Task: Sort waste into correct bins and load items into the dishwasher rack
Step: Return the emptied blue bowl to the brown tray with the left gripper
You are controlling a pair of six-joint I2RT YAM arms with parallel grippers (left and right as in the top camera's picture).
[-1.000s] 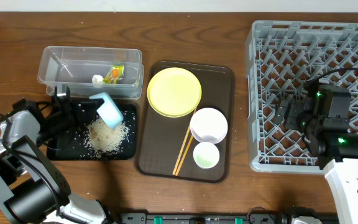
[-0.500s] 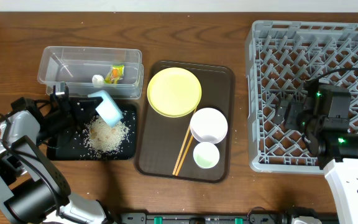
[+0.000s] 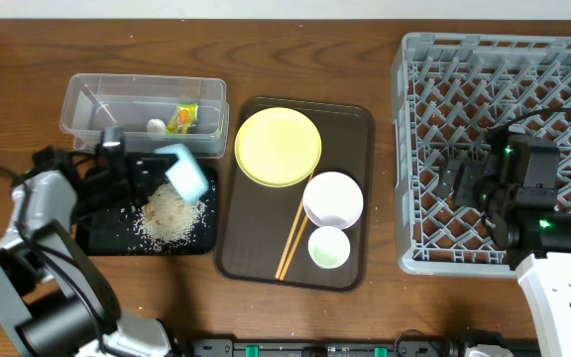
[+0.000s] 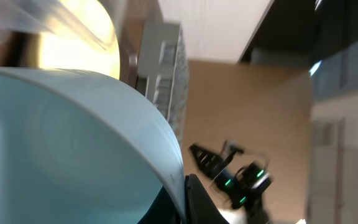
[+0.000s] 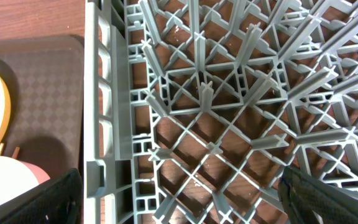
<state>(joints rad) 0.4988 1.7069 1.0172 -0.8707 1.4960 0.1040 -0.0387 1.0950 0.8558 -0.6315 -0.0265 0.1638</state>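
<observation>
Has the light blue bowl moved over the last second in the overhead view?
Yes. The light blue bowl has shifted right above the black tray, closer to the brown serving tray.

Overhead, light is even and bright, shadows soft. The left wrist view is badly blurred, the light blue bowl [image 4: 61,143] a smear from 9 o'clock, yellow glare at 11. The right wrist view is crisp, with dark, soft corners at 5 and 7.
</observation>
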